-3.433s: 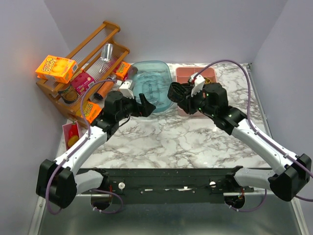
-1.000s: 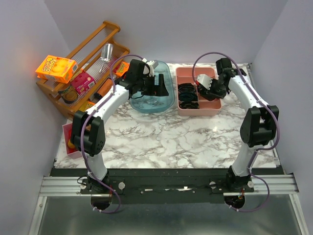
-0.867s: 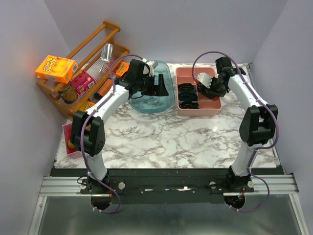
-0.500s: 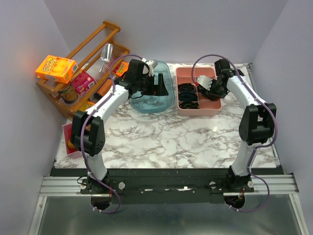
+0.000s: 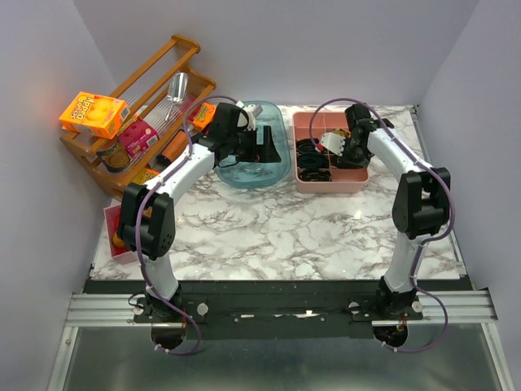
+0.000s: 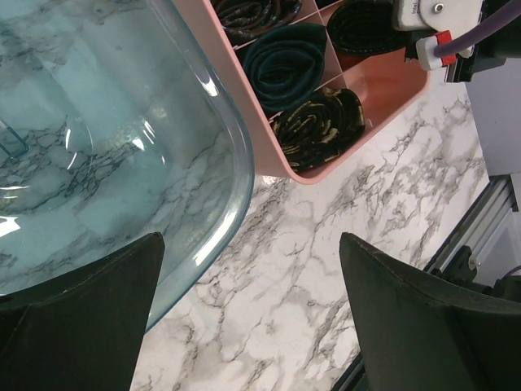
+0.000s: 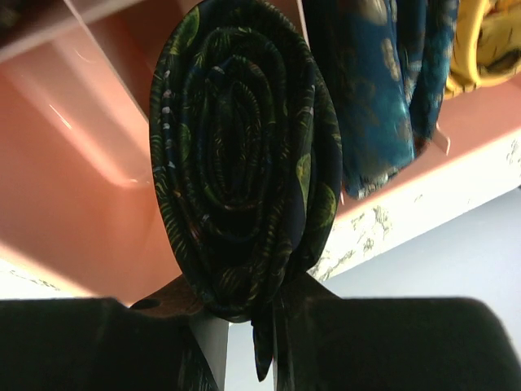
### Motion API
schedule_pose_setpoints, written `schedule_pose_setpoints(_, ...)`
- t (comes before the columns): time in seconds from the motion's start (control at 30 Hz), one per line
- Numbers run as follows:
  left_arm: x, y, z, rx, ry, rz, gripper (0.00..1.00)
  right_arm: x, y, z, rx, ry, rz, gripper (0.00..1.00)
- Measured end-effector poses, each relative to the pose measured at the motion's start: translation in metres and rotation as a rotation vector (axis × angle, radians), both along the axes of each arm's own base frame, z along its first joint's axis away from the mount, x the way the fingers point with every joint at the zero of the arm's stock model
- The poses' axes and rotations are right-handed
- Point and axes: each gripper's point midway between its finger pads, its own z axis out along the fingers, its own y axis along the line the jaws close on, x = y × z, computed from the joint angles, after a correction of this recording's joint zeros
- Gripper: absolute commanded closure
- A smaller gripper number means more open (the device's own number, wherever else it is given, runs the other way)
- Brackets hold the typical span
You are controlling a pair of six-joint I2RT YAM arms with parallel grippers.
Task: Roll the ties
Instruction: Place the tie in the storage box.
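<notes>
Right claw (image 7: 244, 316) clamped on rolled tie (image 7: 244, 155) over pink tray (image 5: 334, 187), other rolls (image 6: 317, 126) alongside, left claw (image 6: 251, 281) wide above glass dish (image 6: 242, 155)

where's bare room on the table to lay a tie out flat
The wide marble stretch in front of the glass dish and pink tray, down to the near edge, is bare. Crowded: the wooden rack at far left, and the tray's left compartments, full of rolled ties.

Can roam bare surface (image 5: 285, 236) at 6 o'clock; blocked at 12 by glass dish (image 5: 244, 177) and pink tray (image 5: 334, 186) full of ties (image 5: 313, 163), at 10 by rack (image 5: 185, 45).
</notes>
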Motion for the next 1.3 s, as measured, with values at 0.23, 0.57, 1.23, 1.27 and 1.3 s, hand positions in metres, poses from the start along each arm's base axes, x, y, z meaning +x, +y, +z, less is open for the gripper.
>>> schedule_pose_setpoints(0.23, 0.002, 0.0, -0.001, -0.011, -0.001, 0.006, 0.01, 0.0, 0.014, -0.003, -0.043, 0.001, 0.032, 0.99)
schedule_pose_setpoints(0.57, 0.004, 0.003, -0.002, -0.018, -0.002, 0.015, 0.01, -0.001, 0.02, -0.01, -0.087, 0.01, 0.035, 0.99)
schedule_pose_setpoints(1.23, 0.005, 0.003, -0.004, -0.042, 0.004, 0.014, 0.01, 0.004, 0.025, -0.006, -0.116, -0.027, 0.026, 0.0)
schedule_pose_setpoints(1.27, 0.005, 0.003, -0.005, -0.042, 0.005, 0.015, 0.01, 0.004, 0.025, -0.006, -0.115, -0.029, 0.027, 0.0)
schedule_pose_setpoints(1.3, 0.004, 0.003, -0.005, -0.042, 0.006, 0.015, 0.01, 0.004, 0.025, -0.006, -0.114, -0.031, 0.027, 0.0)
